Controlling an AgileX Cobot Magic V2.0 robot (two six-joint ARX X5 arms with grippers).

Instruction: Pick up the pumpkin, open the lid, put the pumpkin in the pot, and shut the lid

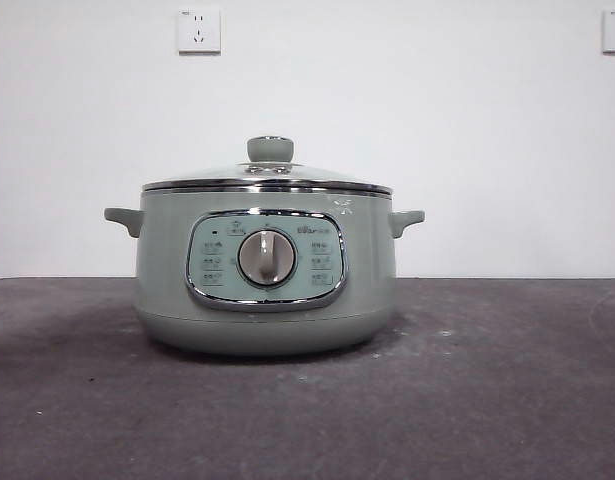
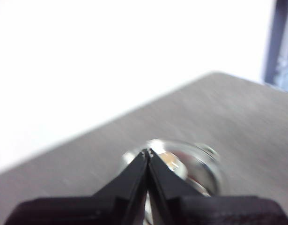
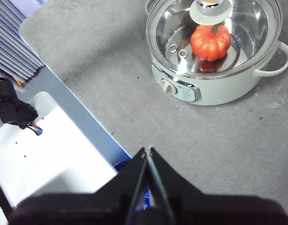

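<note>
Three views, and only my right wrist camera shows the pumpkin [image 3: 210, 42]: glossy orange, ribbed, sitting inside the pot [image 1: 265, 268] under the glass lid [image 3: 214, 35], partly masked by the knob. From the front I see just the sage-green pot on the grey surface [image 1: 487, 400], lid seated. My left tool [image 2: 148, 152] and right tool [image 3: 148, 150] are both pinched closed, holding nothing, well clear of the pot.

Both arms are drawn back high above the pot [image 3: 214, 70]. The left hand [image 2: 148, 152] has its jaws pressed together, and so does the right hand [image 3: 147, 150].
</note>
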